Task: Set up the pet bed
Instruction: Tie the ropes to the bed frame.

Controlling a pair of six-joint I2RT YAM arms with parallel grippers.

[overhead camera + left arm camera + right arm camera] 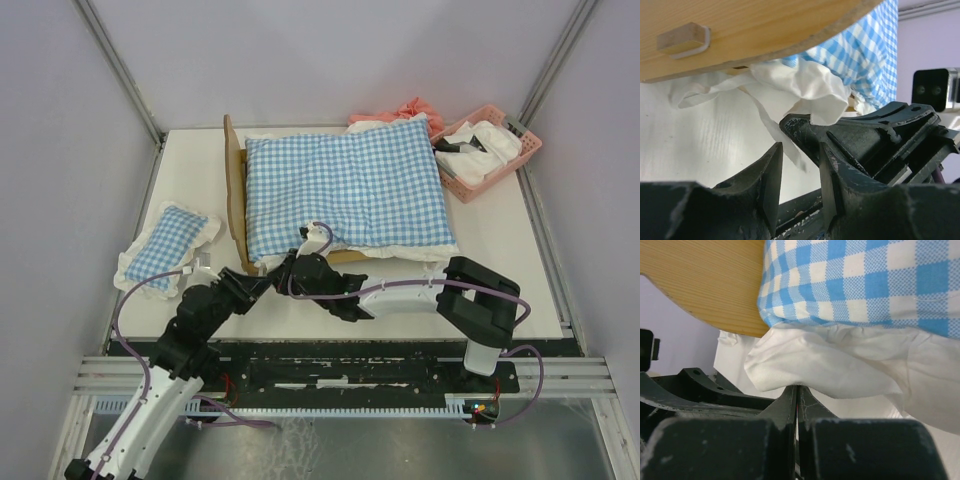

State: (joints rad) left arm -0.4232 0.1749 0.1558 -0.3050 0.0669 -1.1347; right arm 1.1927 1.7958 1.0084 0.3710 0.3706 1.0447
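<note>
The left gripper [801,152] is released, empty. The right gripper [797,391] is clenched under the checked cushion [345,185]'s white frill [840,365], beside the pet bed [236,200].

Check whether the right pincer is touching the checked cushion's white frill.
Touching. In the right wrist view the lowest fold of the white frill sits directly on the tips of the shut right pincer, with no gap showing.

From above and behind we overlook the table [500,250]. Our wrist cameras sit low behind the left fingers [771,175] and right fingers [784,406], close beneath the pet bed [765,30] corner both share.
</note>
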